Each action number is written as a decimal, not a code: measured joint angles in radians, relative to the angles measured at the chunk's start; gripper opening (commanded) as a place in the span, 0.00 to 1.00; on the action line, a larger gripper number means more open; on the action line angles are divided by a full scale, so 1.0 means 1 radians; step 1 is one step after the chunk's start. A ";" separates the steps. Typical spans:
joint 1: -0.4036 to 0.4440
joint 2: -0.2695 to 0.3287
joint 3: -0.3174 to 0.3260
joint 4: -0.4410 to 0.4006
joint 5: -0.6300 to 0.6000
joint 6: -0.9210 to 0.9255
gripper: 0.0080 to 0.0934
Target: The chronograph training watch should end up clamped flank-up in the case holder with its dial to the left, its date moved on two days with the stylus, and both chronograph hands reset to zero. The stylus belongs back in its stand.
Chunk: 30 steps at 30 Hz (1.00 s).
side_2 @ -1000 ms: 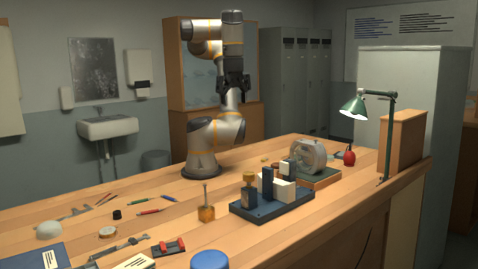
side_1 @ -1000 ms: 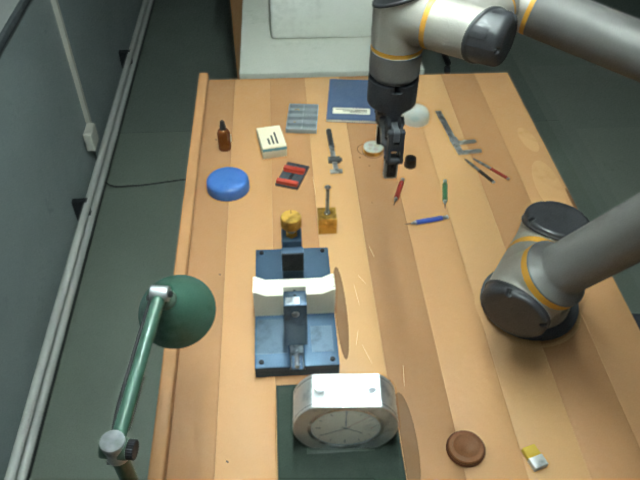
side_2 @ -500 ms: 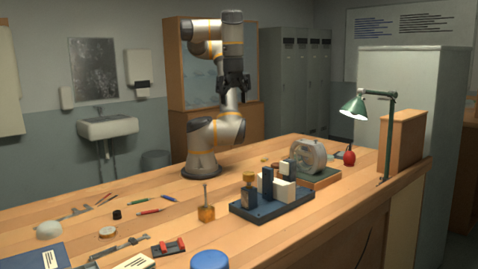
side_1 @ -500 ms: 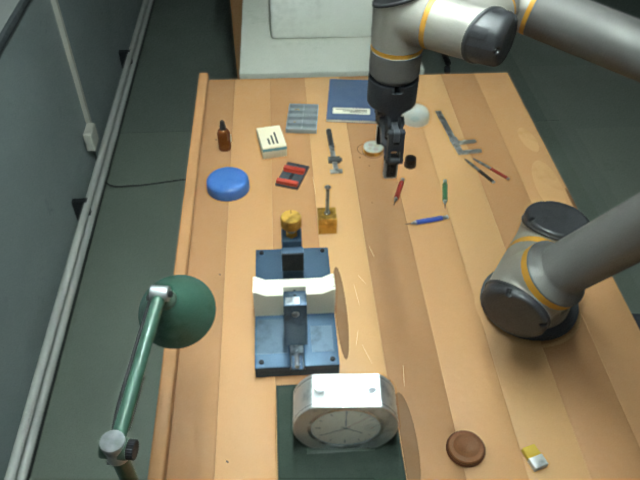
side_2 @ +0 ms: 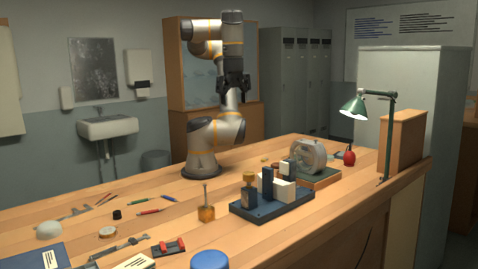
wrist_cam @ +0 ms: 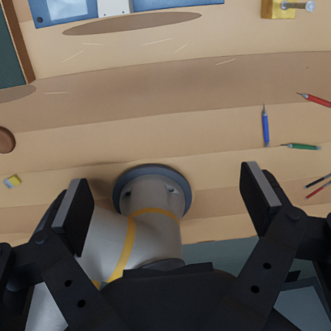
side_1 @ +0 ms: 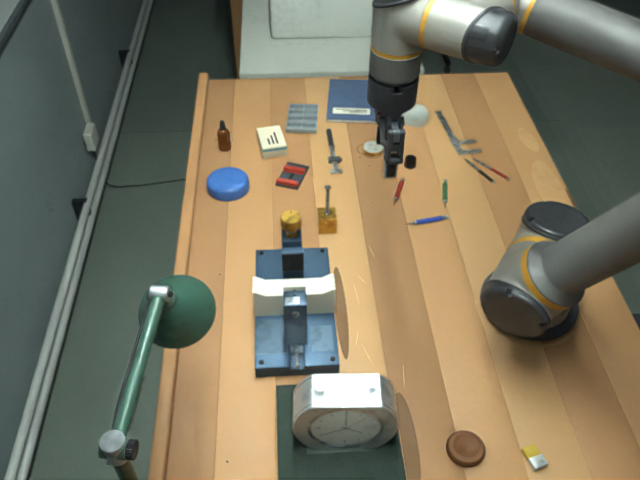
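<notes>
My gripper (side_1: 391, 164) (side_2: 233, 98) (wrist_cam: 166, 203) hangs high above the bench, open and empty, well clear of everything on the table. The chronograph training watch (side_1: 345, 411) (side_2: 307, 155) stands on a dark green mat at the near end of the bench, its dial facing out from that end. The blue case holder (side_1: 294, 310) (side_2: 272, 194) with white jaws and a yellow-knobbed screw sits in the middle of the bench, with nothing in its jaws. The stylus (side_1: 327, 196) (side_2: 205, 194) stands upright in its yellow block stand (side_1: 327, 219) (side_2: 206, 213) (wrist_cam: 278, 9) beside the holder.
The robot's own base (side_1: 532, 305) (side_2: 201, 164) (wrist_cam: 152, 190) stands on the bench, directly under the gripper in the wrist camera. Red, green and blue pens (side_1: 427, 219) (wrist_cam: 265, 125) lie loose on the bench. A green lamp (side_1: 178, 310) (side_2: 353, 108) stands at the bench's edge by the watch.
</notes>
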 measured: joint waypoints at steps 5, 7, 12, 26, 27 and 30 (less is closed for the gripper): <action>0.000 0.000 0.000 0.000 0.000 0.000 1.00; 0.000 0.000 0.000 0.000 0.000 0.000 1.00; 0.000 0.000 0.000 0.000 0.000 0.000 1.00; 0.000 0.000 0.000 0.000 0.000 0.000 0.94; 0.000 0.000 0.000 0.000 0.000 0.000 0.94; 0.000 0.000 0.000 0.000 0.000 0.000 0.94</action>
